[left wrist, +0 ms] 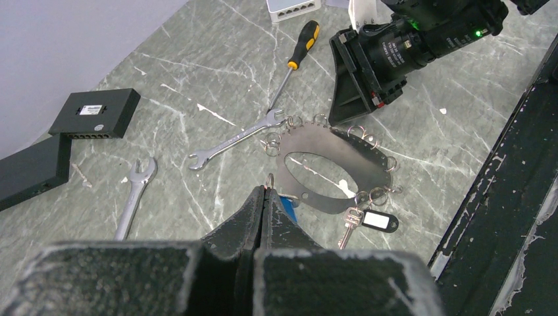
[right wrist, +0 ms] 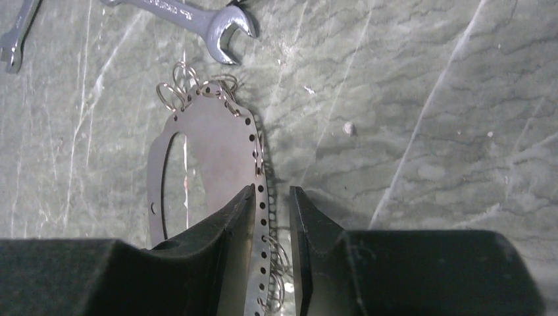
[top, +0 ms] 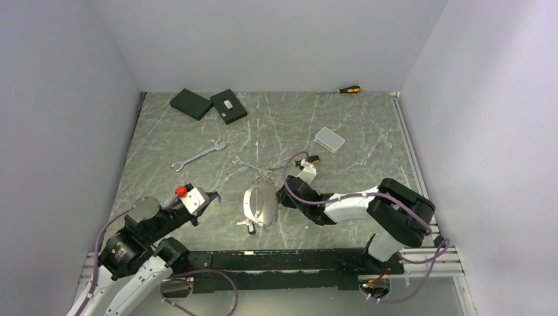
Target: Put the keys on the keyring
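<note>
Two jaws of the right gripper [right wrist: 271, 192] sit partly open, straddling the rim of the perforated keyring [right wrist: 210, 141], nothing pinched yet. Its long axis runs straight ahead toward the nearer spanner [right wrist: 191, 14]. Left gripper [left wrist: 265, 192] is closed tight, holding something small and blue.

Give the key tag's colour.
The key tag is black with a white label; clearest in left wrist view.

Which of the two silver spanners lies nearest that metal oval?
The right-hand spanner: its end lies by the keyring plate, while the other spanner lies apart, further left.
</note>
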Tool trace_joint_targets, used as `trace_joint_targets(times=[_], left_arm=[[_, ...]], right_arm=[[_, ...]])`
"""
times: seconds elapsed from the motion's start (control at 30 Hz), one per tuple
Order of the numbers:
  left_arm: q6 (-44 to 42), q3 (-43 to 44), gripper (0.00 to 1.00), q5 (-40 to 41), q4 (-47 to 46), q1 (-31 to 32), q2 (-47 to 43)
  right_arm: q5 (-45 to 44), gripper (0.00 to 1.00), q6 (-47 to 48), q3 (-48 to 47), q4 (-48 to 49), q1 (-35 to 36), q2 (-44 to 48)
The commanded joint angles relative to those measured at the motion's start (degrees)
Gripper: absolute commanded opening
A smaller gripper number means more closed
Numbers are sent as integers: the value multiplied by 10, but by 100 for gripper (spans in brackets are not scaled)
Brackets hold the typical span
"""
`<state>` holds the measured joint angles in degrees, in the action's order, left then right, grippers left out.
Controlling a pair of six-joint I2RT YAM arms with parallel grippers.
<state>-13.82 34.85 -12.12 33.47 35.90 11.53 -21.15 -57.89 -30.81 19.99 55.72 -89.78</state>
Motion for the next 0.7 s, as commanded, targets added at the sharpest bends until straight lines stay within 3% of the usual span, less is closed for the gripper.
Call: trace_joint_targets(times=[0.0,0.67], left_arm=[[8,2,0,3,-22,-4,-1],[8,2,0,5,-22,-4,6]], right_arm=[[-33,29,1,-21,35,0,-20],[-27,26,18,-35,61,-16,-45]])
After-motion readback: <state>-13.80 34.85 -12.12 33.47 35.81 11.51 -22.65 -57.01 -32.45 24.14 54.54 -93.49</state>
